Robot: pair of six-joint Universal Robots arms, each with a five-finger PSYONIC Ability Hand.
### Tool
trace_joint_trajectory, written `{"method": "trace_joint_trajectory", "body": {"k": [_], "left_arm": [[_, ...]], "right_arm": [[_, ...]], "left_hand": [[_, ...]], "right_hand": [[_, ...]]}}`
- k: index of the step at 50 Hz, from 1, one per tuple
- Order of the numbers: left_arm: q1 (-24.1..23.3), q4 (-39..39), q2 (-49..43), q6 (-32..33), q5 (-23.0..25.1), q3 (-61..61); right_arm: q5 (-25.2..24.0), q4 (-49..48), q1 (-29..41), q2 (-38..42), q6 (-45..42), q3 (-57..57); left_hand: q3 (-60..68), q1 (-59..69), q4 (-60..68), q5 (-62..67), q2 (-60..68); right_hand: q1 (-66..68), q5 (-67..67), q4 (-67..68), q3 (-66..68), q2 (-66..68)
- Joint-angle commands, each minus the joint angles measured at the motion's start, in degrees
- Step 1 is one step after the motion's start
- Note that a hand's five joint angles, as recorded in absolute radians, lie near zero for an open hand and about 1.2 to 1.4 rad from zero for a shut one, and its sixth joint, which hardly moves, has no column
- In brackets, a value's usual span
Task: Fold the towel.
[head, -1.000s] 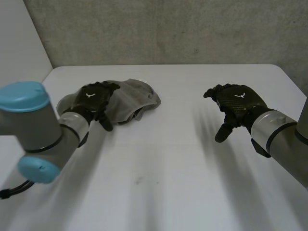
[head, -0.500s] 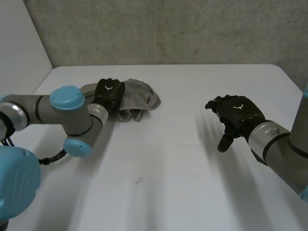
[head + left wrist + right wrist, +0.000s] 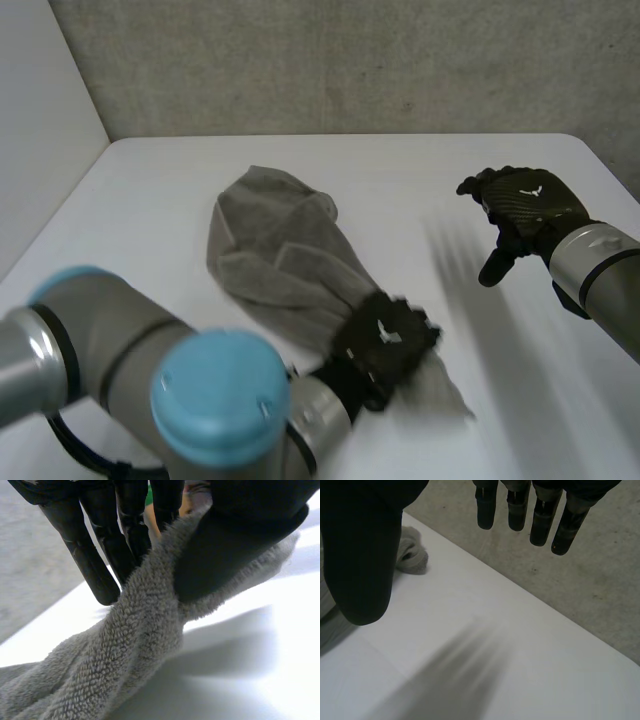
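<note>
**White surface (image 3: 400, 180), towel (image 3: 270, 250) pinched at one end**

Grey concrete wall (image 3: 350, 60) behind. Grey towel lies as a long crumpled strip from mid-surface toward the near edge. Left robot hand (image 3: 385, 340) grips its near end, thumb against fingers. Right robot hand (image 3: 525, 205) hovers well apart, fingers straight, holding nothing.

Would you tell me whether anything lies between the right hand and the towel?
Nothing visible does: only bare white table separates the right hand from the towel, whose near end the left hand pinches.
</note>
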Motion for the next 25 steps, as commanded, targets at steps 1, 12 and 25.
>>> {"method": "trace_joint_trajectory", "body": {"k": [1, 12, 25], "left_arm": [[-4.56, -0.62, 0.87, 0.09, -0.34, -1.87], [7.63, -0.01, 14.40, -0.17, -2.80, -5.39], [29.45, -0.45, 14.41, 0.00, 0.98, -2.93]], "right_arm": [[-0.07, -0.02, -1.06, -0.28, 0.00, -0.05], [-0.07, 0.33, -1.32, -0.28, 0.00, -0.23], [0.19, 2.70, 0.79, -0.01, 0.35, -1.11]], "left_hand": [[-35.06, -32.90, -35.03, -35.06, -34.86], [-50.73, -48.56, -50.69, -50.73, -50.53], [-49.73, -47.57, -49.69, -49.73, -49.53]], "right_hand": [[-0.83, -3.03, -3.29, -2.24, -3.34], [-0.83, -3.03, -3.29, -2.24, -3.34], [-0.83, -3.03, -3.29, -2.24, -3.34]]}}
